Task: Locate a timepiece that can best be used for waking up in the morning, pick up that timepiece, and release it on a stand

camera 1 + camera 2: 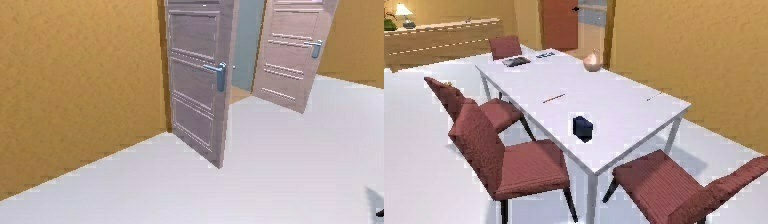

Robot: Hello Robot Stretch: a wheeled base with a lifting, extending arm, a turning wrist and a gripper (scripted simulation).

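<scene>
Okay, small dark object (583, 126) on white surface (616, 95), red chairs (524, 165) around it; wooden door (197, 75) ajar ahead by ochre wall (80, 80); fingers' state: cannot tell.

Chairs (514, 160) crowd table (599, 95) sides; bare floor (260, 170) before door (195, 75).

Bright, even light across both views, no hard glare anywhere. In the forward view the ochre wall (70, 80) at the left is flatly lit, and the pale floor (250, 170) takes soft grey shade near the wall's foot. The door (198, 75) at centre leans, a lean of the picture only. In the arm side view a lamp (404, 14) glows at upper left, and the white bench (614, 100) is the brightest surface.
</scene>
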